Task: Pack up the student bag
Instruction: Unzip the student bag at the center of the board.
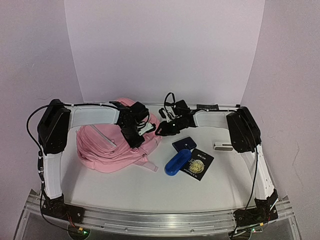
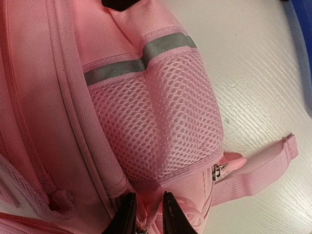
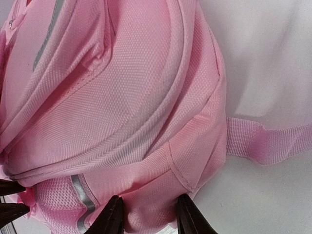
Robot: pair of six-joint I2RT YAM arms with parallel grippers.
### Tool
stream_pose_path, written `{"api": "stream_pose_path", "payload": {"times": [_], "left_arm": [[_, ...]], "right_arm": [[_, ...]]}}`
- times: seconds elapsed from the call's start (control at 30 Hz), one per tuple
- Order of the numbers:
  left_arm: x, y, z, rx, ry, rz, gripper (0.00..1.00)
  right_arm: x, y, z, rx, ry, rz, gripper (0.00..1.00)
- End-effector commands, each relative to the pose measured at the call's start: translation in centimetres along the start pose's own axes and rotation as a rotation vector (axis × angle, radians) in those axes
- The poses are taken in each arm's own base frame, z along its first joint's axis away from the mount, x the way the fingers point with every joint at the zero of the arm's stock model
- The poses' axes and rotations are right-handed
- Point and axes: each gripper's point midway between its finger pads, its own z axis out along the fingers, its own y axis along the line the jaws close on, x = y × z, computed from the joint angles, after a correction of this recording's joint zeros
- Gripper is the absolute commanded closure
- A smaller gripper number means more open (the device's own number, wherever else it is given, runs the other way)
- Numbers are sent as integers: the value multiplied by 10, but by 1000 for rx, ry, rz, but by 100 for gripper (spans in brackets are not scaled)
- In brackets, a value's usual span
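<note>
Finding the student bag [image 1: 105,150] slumped on the white table [image 1: 150,192], left of centre. Pinching its pink zipper pull beside the mesh side pocket [image 2: 161,126] with the left gripper [image 2: 147,207], jaws nearly together, the pull filling the narrow gap. Straddling a fold at the bag's edge with the right gripper [image 3: 148,210], jaws partway apart, fabric bulging between them; cannot tell whether clamped or merely touching. Noting, right of the bag, a blue case [image 1: 177,162], a dark blue flat item [image 1: 184,144] just behind it, a black booklet [image 1: 199,164] with a gold emblem beside the case.
</note>
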Motion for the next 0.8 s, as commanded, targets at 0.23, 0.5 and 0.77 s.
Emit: {"api": "stream_pose_path", "payload": {"times": [0.23,0.5,0.77], "left_arm": [[8,8,-10,-25,21,8,96],[9,-23,-47,28,-38,52,100],[42,-52,-69,143,-25,62,100]], "right_arm": [[17,-4,16,4,52,19,82],[8,-18,10,60,24,29,100],[-22,-31,-1,94,-46,27,100]]}}
